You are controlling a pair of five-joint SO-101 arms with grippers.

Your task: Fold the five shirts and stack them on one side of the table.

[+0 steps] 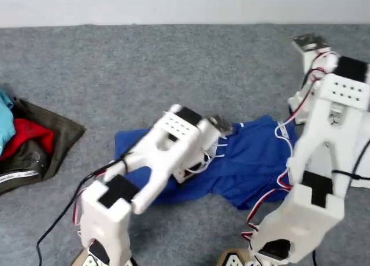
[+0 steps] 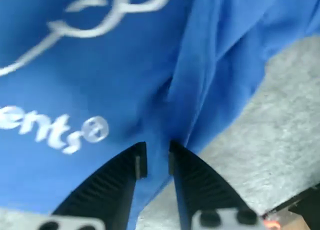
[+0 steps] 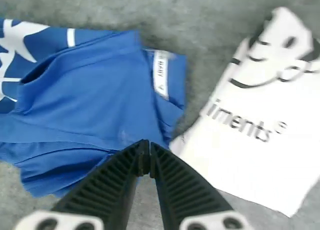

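The blue shirt (image 1: 254, 162) lies rumpled in the middle of the grey table (image 1: 173, 63), white print showing, creased in soft ridges. The left gripper (image 2: 155, 160) pinches one ridge. The right gripper (image 3: 145, 157), jaws together, hangs at its edge beside a white shirt (image 3: 250, 125).

One blue shirt (image 1: 254, 162), one white shirt (image 3: 250, 135), three piled shirts (image 1: 29, 136), and two arms (image 1: 156, 162) (image 1: 324, 156).

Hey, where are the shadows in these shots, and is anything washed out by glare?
High view: soft, even light, faint shadow beneath an arm on the blue shirt. Left wrist view: dark crease in the shirt at the left gripper. Right wrist view: the white shirt is bright, its print legible; no glare.
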